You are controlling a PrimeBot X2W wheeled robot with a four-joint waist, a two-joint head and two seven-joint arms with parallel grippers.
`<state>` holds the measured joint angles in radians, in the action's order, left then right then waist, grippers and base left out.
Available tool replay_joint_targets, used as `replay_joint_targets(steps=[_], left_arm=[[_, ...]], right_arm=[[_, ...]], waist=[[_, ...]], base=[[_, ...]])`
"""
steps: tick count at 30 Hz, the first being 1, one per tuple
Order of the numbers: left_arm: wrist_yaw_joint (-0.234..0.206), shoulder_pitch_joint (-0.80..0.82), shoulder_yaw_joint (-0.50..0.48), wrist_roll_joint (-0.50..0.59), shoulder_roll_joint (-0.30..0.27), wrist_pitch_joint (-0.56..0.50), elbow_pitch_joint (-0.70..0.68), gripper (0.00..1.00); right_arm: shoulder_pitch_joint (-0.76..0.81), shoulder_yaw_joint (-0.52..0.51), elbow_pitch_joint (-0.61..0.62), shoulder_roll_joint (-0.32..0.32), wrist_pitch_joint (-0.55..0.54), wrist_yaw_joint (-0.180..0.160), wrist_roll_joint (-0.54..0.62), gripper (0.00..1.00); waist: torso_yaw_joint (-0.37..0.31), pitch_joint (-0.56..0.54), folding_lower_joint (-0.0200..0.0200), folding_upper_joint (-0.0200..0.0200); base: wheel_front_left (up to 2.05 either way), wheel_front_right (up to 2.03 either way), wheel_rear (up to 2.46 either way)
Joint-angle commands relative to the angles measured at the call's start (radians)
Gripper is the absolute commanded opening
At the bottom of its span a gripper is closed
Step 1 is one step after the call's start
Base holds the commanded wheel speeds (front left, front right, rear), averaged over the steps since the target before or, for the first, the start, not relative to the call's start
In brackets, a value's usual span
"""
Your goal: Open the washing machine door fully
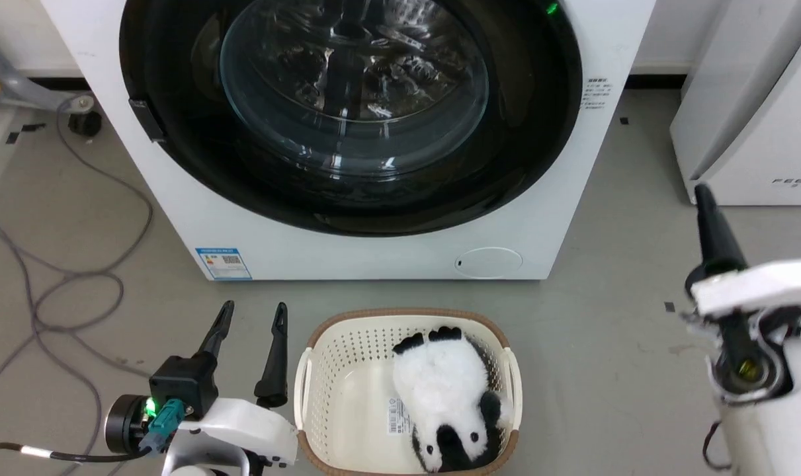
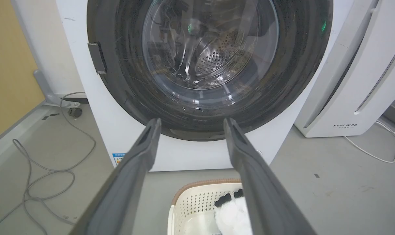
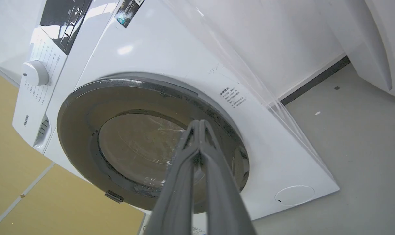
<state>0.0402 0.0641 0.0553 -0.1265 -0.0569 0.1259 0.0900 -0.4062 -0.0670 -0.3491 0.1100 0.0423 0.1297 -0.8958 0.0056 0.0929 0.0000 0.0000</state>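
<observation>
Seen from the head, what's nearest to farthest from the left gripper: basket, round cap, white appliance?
1. Basket, right beside the left gripper.
2. Round cap, low on the washing machine.
3. White appliance, far right.

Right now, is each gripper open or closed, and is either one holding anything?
Left gripper: open, its two long dark fingers spread, holding nothing.
Right gripper: closed, its fingers pressed together, holding nothing.

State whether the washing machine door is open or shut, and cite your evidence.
Shut. The washing machine door lies flush against the front of the washing machine, and the drum is seen through its glass.
</observation>
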Motion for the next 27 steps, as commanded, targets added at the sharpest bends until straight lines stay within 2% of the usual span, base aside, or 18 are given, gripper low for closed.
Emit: replay_joint_targets(steps=[1,8,16,27], left_arm=[[0.007,0.019,0.004,-0.011,-0.008,0.012,0.002,1.0],[0.016,0.04,0.008,-0.022,-0.013,0.027,-0.005,1.0],[0.026,0.066,0.009,-0.036,-0.02,0.043,-0.011,1.0],[0.04,0.103,0.009,-0.056,-0.023,0.065,-0.021,1.0]], right_arm=[[-0.055,-0.003,-0.032,0.019,-0.008,0.001,-0.048,0.0],[-0.246,0.023,-0.171,0.085,-0.04,0.001,-0.159,0.0],[-0.472,0.093,-0.311,0.144,-0.079,0.001,-0.233,0.0],[-0.779,0.254,-0.496,0.203,-0.225,0.001,-0.26,0.0]], waist=[[0.004,0.012,0.0,0.0],[0.015,0.054,0.0,0.0],[0.024,0.11,0.0,0.0],[0.031,0.193,0.0,0.0]], base=[[0.0,0.0,0.0],[0.0,0.0,0.0],[0.0,0.0,0.0],[0.0,0.0,0.0]])
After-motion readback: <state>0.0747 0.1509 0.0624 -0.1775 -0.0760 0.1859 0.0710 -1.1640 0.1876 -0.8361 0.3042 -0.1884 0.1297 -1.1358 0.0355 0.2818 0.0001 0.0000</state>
